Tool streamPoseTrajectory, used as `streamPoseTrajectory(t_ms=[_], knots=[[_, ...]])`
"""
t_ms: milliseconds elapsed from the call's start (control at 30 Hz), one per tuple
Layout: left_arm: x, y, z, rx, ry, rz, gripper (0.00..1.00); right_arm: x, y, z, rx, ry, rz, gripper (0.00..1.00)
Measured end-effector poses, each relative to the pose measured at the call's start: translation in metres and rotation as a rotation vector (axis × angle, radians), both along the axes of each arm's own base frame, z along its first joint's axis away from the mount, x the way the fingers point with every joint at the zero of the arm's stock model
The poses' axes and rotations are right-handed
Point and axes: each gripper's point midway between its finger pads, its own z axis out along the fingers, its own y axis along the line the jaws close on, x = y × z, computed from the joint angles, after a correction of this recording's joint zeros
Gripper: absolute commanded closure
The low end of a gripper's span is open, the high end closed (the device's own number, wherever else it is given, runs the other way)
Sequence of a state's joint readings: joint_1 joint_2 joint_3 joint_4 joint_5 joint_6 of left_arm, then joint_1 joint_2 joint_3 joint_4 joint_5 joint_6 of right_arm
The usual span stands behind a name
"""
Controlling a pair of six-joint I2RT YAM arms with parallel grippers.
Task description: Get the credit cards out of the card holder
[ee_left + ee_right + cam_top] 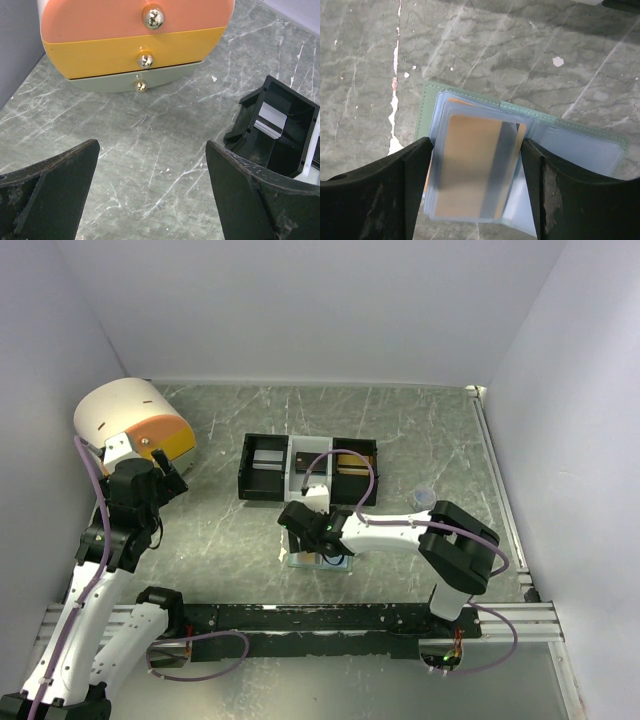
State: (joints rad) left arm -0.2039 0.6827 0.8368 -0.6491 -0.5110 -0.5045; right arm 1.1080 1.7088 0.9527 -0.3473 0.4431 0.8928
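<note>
The card holder (pixel 580 145) lies open on the grey table, sage-green at its edge and pale blue inside; in the top view it (pixel 338 563) peeks out under the right wrist. A stack of clear sleeves rises from its left panel, and the top sleeve shows a tan credit card (pixel 470 165) with a dark stripe. My right gripper (pixel 476 145) straddles that stack, and both fingers press on the sleeve edges. My left gripper (pixel 152 170) hangs wide open over bare table at the far left (pixel 170 475), holding nothing.
A black-and-white three-compartment tray (pixel 262 468) stands just behind the card holder, its end seen in the left wrist view (pixel 280 130). A rounded drawer unit (pixel 135 40) in orange, yellow and grey sits at the back left (pixel 140 420). A small cap (pixel 424 496) lies to the right.
</note>
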Motion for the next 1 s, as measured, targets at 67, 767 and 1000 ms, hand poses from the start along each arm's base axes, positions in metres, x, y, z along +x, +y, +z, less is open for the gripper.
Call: streamPoseTrajectory(t_ms=[67, 767, 1000], knots=[[0.0, 0.0, 0.0, -0.001, 0.0, 0.0, 0.0, -0.002, 0.001, 0.0, 0.018, 0.008, 0.014, 0.24], [0.001, -0.001, -0.003, 0.001, 0.011, -0.003, 0.0, -0.007, 0.007, 0.001, 0.063, 0.035, 0.043, 0.41], [0.004, -0.012, -0.004, -0.018, 0.015, -0.067, 0.0, -0.01, 0.014, 0.003, 0.131, 0.061, 0.073, 0.45]])
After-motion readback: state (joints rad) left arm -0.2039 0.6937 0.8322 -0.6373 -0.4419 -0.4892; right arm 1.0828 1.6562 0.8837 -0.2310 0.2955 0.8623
